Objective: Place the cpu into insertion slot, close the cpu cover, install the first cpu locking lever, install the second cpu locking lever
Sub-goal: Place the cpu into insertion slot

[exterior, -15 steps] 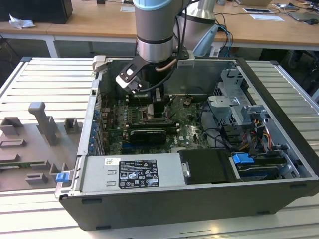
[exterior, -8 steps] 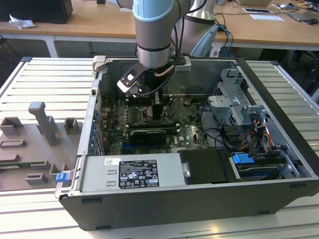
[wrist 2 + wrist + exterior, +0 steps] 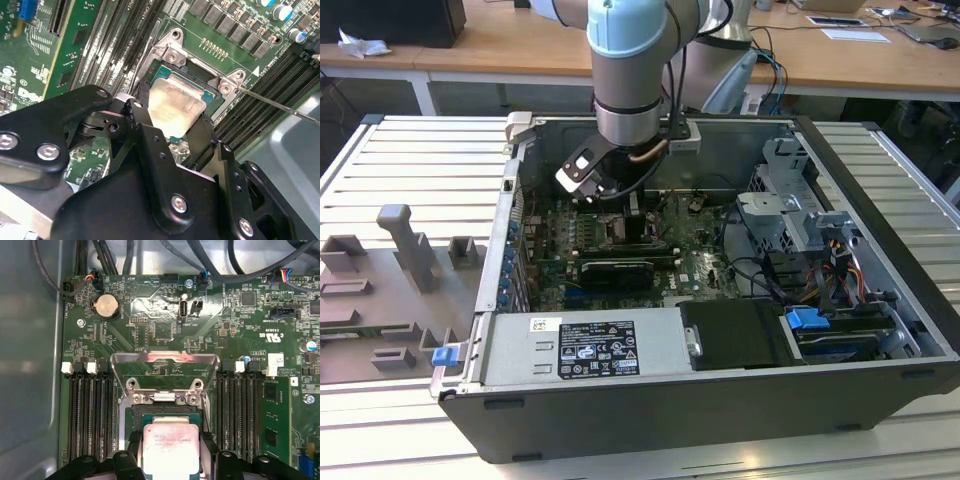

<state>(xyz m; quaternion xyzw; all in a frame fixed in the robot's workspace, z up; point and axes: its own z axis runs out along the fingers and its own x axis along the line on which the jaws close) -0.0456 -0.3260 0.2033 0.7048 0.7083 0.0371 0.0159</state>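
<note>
Tool [image 3: 171, 452] clamped the cpu [image 3: 170, 440] over the insertion slot [image 3: 160, 411]; I judged any tilt or offset would seat it crooked.

Robotics lab: open computer case [image 3: 620, 420] on slatted metal bench [image 3: 430, 160], cable-strewn wooden desks [image 3: 500, 45] behind.

Work surface is a ribbed metal table [image 3: 410, 160], with slats running across the exterior view. Directly on it, roughly centre, is an open computer case [image 3: 650, 420] lying on its side, open face up and dark wall toward the camera. Just beside it on the exterior view's left is a flat grey fixture plate [image 3: 360, 335] carrying several grey blocks, the tallest block [image 3: 405, 240] upright. A small blue clip [image 3: 444, 355] sits by the case's near corner; can't tell what it's attached to.
</note>
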